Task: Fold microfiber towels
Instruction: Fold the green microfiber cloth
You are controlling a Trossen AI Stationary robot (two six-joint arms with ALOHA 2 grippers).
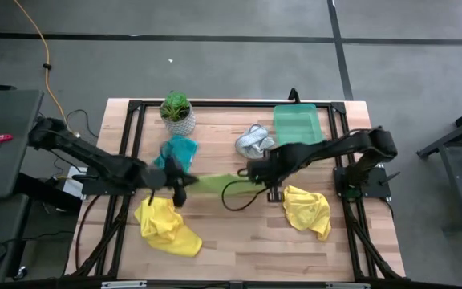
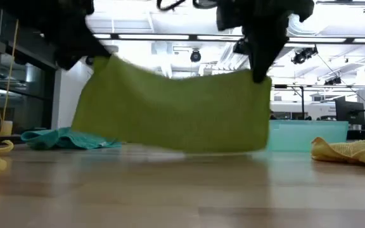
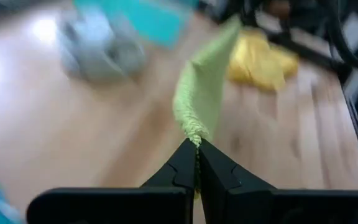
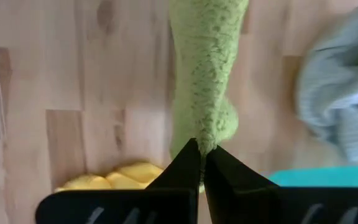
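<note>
Lime towel [image 2: 176, 107] stretched between left claw [image 3: 197, 149], right claw [image 4: 202, 149].

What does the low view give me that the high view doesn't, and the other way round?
Only the low view shows the lime green towel hanging as a spread sheet, its bottom edge at or just above the table.

Only the high view shows the plant, the grey-white towel, and which arm holds which end: left claw, right claw, both shut on the towel.

Both show the teal towel, the green tray and both yellow towels.
</note>
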